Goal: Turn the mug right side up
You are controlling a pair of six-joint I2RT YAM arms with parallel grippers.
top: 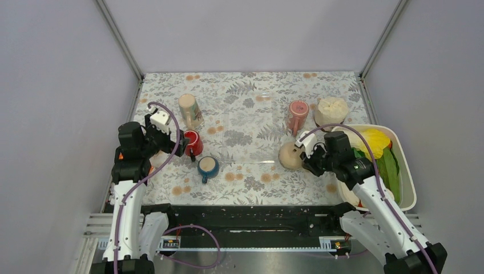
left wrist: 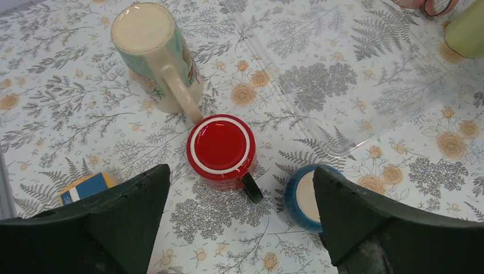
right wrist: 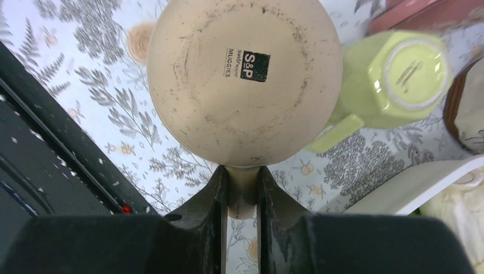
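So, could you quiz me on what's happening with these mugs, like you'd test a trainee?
1. True or false: the right fingers are shut on the beige mug's handle.
2. Which mug shows centred between the open left fingers: A red, B pink, C lime?
3. Fill in: the beige mug's stamped base faces ___.
Key: 1 true; 2 A, the red mug; 3 up.

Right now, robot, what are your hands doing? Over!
Right gripper shut on beige mug handle. Left gripper open above red mug. Beige mug bottom-up. Lime mug close beside it, over.
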